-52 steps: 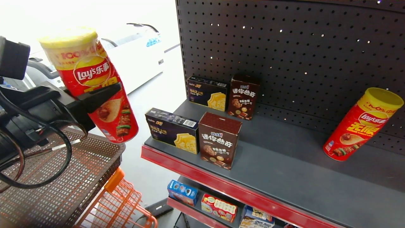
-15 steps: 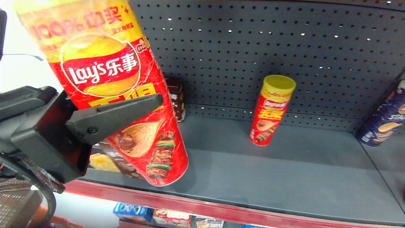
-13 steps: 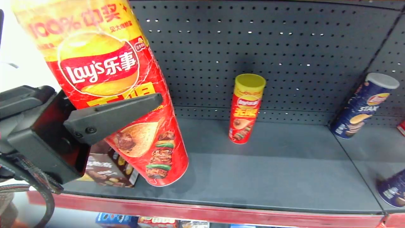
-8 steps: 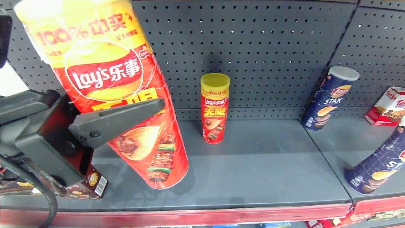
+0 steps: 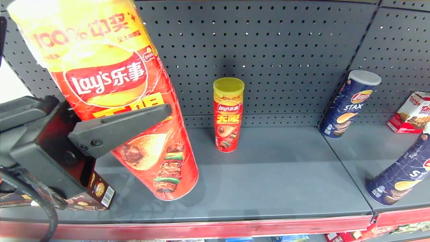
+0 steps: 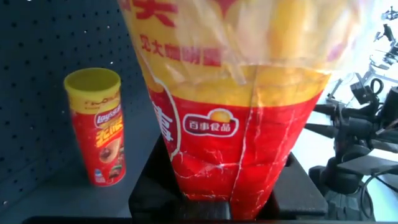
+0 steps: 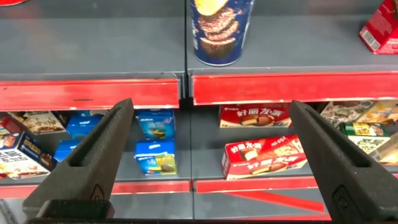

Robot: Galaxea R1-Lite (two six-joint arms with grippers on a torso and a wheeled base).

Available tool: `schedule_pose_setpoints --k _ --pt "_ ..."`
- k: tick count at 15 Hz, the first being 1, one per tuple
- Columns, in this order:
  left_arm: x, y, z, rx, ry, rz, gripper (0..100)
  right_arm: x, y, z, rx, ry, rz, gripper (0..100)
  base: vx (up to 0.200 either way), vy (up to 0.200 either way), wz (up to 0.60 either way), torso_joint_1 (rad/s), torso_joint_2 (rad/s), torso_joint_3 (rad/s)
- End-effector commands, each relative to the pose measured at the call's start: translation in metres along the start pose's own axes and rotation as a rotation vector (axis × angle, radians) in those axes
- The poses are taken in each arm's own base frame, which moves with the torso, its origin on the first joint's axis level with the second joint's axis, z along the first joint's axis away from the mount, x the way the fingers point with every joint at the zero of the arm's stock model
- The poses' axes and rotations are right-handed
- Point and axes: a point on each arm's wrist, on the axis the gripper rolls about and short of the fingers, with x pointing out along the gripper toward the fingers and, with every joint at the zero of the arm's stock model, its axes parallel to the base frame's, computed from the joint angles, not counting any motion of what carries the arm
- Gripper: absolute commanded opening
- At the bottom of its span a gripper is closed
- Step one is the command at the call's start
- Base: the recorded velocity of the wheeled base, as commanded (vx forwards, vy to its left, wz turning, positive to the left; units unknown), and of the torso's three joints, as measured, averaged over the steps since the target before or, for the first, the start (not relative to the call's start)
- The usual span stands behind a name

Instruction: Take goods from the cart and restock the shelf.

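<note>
The left pincer (image 5: 134, 117) is clamped on the tilted can (image 5: 111, 77) over the shelf (image 5: 268, 181) front; the right pincer (image 7: 210, 106) gapes apart, lower down. Best to set the can upright before lowering it, clear of the box (image 5: 100, 195).

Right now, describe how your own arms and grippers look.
The matte black left gripper and the matte black right gripper each have long wedge-shaped fingers that taper to blunt tips, with round screw heads near their bases. The left one sits on a boxy black housing, and black cables, one of them braided, loop beneath it.
</note>
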Motion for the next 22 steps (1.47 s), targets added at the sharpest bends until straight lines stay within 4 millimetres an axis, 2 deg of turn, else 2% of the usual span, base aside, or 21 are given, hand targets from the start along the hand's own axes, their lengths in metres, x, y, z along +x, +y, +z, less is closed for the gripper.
schedule_pose_setpoints --k 1,5,6,7,8,9,11,14,17,19,22 --pt "0.001 0.001 0.001 0.001 -0.002 0.001 0 0.0 0.0 0.0 -0.003 0.002 0.003 100 0.0 0.0 0.0 0.0 0.0 0.0" --pt "0.001 0.002 -0.004 -0.008 0.012 0.006 0 0.0 0.0 0.0 -0.003 0.004 0.0 100 0.0 0.0 0.0 0.0 0.0 0.0" --pt "-0.002 0.001 -0.012 -0.023 0.031 0.007 0 -0.002 0.0 0.015 0.02 -0.03 0.034 100 0.0 0.0 0.0 0.0 0.0 0.0" --pt "-0.002 0.002 -0.015 -0.031 0.039 0.009 0 0.0 0.0 0.078 0.153 -0.047 0.105 100 0.0 0.0 0.0 0.0 0.0 0.0" --pt "-0.002 0.002 -0.017 -0.036 0.046 0.009 0 0.009 0.001 0.091 0.219 -0.002 0.122 100 0.0 0.0 0.0 0.0 0.0 0.0" --pt "0.0 0.004 -0.02 -0.043 0.056 0.011 0 0.011 0.001 0.102 0.211 -0.006 0.16 100 0.0 0.0 0.0 0.0 0.0 0.0" --pt "0.004 0.008 -0.023 -0.048 0.063 0.018 0 0.019 0.002 0.133 0.056 -0.003 0.361 100 0.0 0.0 0.0 0.0 0.0 0.0" --pt "-0.005 0.013 -0.032 -0.06 0.088 0.069 0 0.05 0.015 0.173 -0.017 0.055 0.542 100 0.0 0.0 0.0 0.0 0.0 0.0" --pt "-0.014 0.014 -0.028 -0.046 0.075 0.104 0 0.097 0.047 0.181 -0.097 0.16 0.67 100 0.0 0.0 0.0 0.0 0.0 0.0" --pt "-0.025 0.008 -0.029 -0.042 0.071 0.111 0 0.117 0.07 0.18 -0.124 0.181 0.751 100 0.0 0.0 0.0 0.0 0.0 0.0" --pt "-0.036 -0.001 -0.032 -0.044 0.072 0.113 0 0.143 0.1 0.19 -0.14 0.207 0.816 100 0.0 0.0 0.0 0.0 0.0 0.0"
